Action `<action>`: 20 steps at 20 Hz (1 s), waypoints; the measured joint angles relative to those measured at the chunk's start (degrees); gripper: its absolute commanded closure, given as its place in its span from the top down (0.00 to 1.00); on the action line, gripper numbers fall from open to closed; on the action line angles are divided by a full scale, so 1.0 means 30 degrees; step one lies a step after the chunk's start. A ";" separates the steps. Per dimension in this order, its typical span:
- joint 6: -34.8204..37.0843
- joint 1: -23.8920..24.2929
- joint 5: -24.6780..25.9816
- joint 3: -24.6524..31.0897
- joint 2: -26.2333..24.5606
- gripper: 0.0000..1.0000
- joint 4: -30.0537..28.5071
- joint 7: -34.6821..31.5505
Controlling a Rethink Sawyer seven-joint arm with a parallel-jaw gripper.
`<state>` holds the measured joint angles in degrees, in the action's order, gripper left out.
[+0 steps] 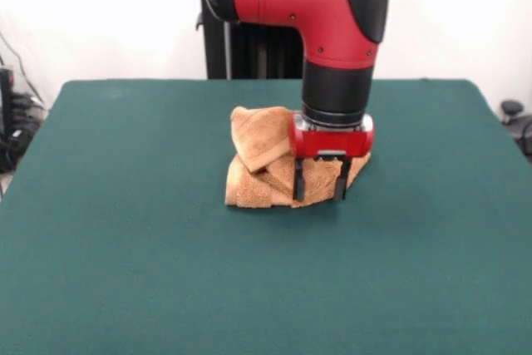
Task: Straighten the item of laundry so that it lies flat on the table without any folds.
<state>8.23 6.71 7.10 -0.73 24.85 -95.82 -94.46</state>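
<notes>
Starting at the left, I see only bare green cloth on the table (100, 230), nothing to steer around. Moving toward the middle, the orange-tan terry towel (262, 164) sits near the table's centre, a little toward the robot's side, bunched into a low heap, with a flap doubled back over its left part and a flatter layer spread beneath. I judge it light, soft and limp: it will drape and sag from wherever I pinch it, and the looped pile should grip well against the fingers, so slipping seems unlikely; the felt-like top may drag on it when I pull. Further right, the red and black arm comes down over the towel's right half, and the gripper (320, 191) stands with its two dark fingers spread apart, their tips resting at or just above the cloth near its front edge. It has nothing pinched between them as far as I can see. For a hold, I would take a single layer at an exposed corner or edge, most likely the folded-over flap on the left, since grabbing the bulk would only lift the whole bundle.
</notes>
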 measured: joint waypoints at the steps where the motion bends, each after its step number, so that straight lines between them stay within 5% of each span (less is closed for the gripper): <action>1: 0.0000 0.0008 0.0000 0.0077 -0.0122 1.00 0.0116 0.0000; 9: 0.0004 0.0075 0.0004 0.0412 -0.0548 1.00 0.0360 0.0000; 20: 0.0333 0.1042 0.0004 0.0588 0.1977 1.00 -0.1470 0.0000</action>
<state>9.23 9.84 7.12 1.03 30.78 -100.23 -94.46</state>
